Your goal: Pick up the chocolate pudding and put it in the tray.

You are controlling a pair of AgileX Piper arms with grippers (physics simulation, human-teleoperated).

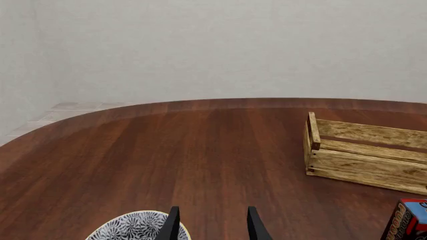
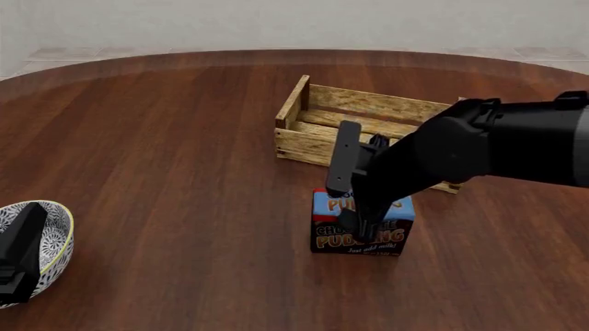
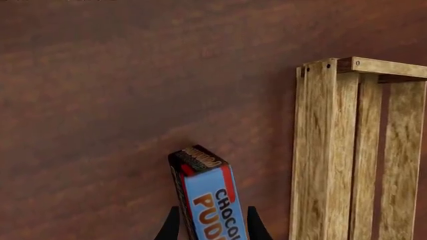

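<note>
Progress so far, as you can judge it: the chocolate pudding [image 2: 361, 224] stands upright on the table [image 2: 165, 172], just in front of the tray [image 2: 318, 138] and apart from it, so the lift and the carry into the crate are both left to do. Your right gripper [image 2: 359, 231] has its fingers down over the carton; in the right wrist view the two black fingertips [image 3: 171, 225] sit on either side of the blue top [image 3: 213, 205], close against it, but the jaws are still open, not yet gripping the box. The right arm reaches in from the right, forearm angled down and leftward, wrist bent so the fingers point nearly straight down at the table. Your left gripper [image 1: 212, 225] is parked low near the white patterned bowl [image 2: 46, 241], jaws spread and holding nothing, well away from the carton.
</note>
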